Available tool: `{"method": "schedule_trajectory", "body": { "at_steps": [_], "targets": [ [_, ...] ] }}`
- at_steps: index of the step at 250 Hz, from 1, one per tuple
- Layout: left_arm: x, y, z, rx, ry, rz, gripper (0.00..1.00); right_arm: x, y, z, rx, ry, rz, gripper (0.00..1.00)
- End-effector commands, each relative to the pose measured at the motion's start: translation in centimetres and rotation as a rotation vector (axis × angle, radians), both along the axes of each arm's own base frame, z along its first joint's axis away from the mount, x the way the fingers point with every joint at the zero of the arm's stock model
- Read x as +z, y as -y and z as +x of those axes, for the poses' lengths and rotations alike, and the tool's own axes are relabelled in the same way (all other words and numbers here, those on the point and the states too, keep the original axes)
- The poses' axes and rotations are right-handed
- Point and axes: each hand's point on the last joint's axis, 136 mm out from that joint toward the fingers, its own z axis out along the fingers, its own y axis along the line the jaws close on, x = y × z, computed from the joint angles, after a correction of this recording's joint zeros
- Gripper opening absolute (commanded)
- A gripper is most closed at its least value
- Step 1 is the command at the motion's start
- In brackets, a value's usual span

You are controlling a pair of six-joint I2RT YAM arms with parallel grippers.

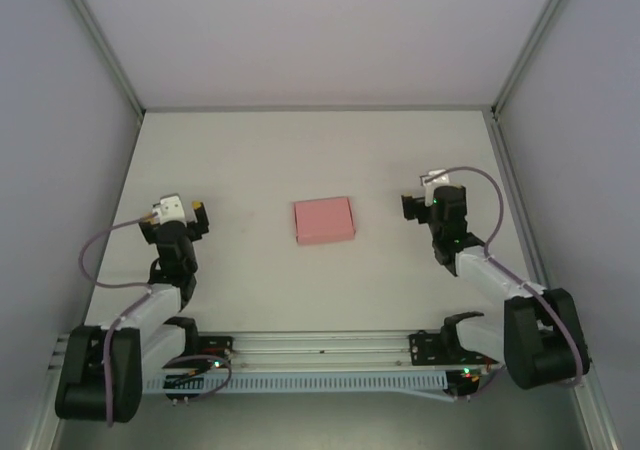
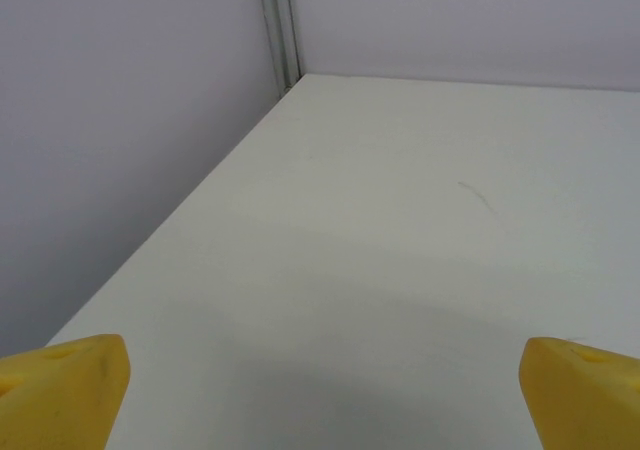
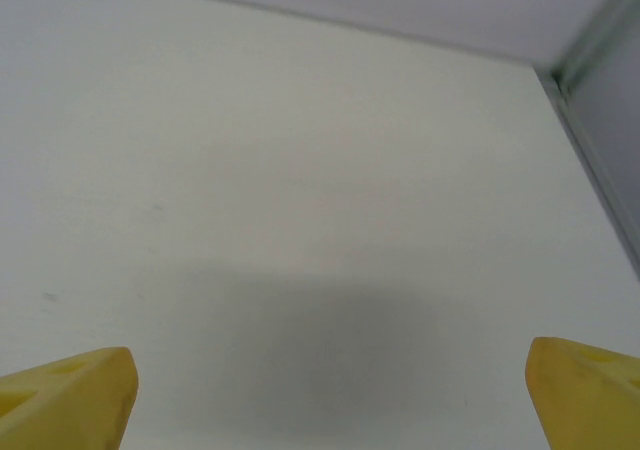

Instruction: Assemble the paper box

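While both two-finger grippers hang over a white table (image 1: 250, 150) with jaws spread wide and nothing in them, one pale pink paper box (image 1: 323, 220) lies flat on the surface between them. It sits well apart from either set of fingers, off to the right of the left gripper (image 1: 176, 209) and to the left of the right gripper (image 1: 437, 203), roughly level with both. From above it reads as a small folded rectangle, though whether every flap is tucked home cannot be told.

In each wrist view a pair of yellow fingertips (image 2: 62, 385) stands at the frame's lower corners. Only bare tabletop shows between them for the left gripper (image 2: 320, 400) and the right gripper (image 3: 325, 395) alike.

The count is one box, two grippers and four yellow fingertips.

Being thin card, the box is likely very light and easily dented or creased, and its smooth faces may slide on the table under a push. A gentle pinch across two opposite side walls, or along a folded edge where the card is stiffest, looks the safest hold.
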Motion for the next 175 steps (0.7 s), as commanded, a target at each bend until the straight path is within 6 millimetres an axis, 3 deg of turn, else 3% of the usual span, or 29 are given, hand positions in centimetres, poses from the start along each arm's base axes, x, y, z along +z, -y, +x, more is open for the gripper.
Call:
{"method": "schedule_trajectory", "body": {
  "at_steps": [1,33,50,66,85,98,116,123,139,175],
  "targets": [
    [3.0,1.0,1.4,-0.09,0.151,0.022,1.0,2.5,-0.1,1.2,-0.003,0.209,0.148,1.0],
    [1.3,1.6,2.4,-0.126,0.119,-0.003,1.0,1.1,0.5,1.1,0.002,0.23,0.087,1.0],
    [1.3,2.3,3.0,-0.167,0.125,-0.001,1.0,1.3,1.0,0.8,0.003,0.308,0.109,1.0],
    [1.6,2.3,3.2,-0.17,0.156,0.012,1.0,0.0,1.7,0.8,-0.011,0.285,0.141,1.0],
    [0.9,2.1,3.1,-0.167,0.179,0.018,1.0,-1.7,2.4,1.7,-0.034,0.272,0.156,1.0],
    [0.0,2.3,3.4,-0.184,0.181,0.021,1.0,-1.5,2.8,2.9,-0.051,0.289,0.178,1.0],
    [-0.4,3.4,4.2,-0.239,0.145,0.044,1.0,-3.0,4.2,3.9,-0.128,0.132,0.198,1.0],
    [-1.4,3.4,4.4,-0.245,0.088,0.037,1.0,-2.8,4.5,4.1,-0.135,0.144,0.208,1.0],
    [-1.2,2.2,6.5,-0.164,0.065,0.04,1.0,-2.4,4.7,3.8,-0.142,0.208,0.216,1.0],
    [-1.5,2.1,6.4,-0.179,0.061,0.001,1.0,-2.6,4.7,3.8,-0.138,0.188,0.206,1.0]
  ]
}}
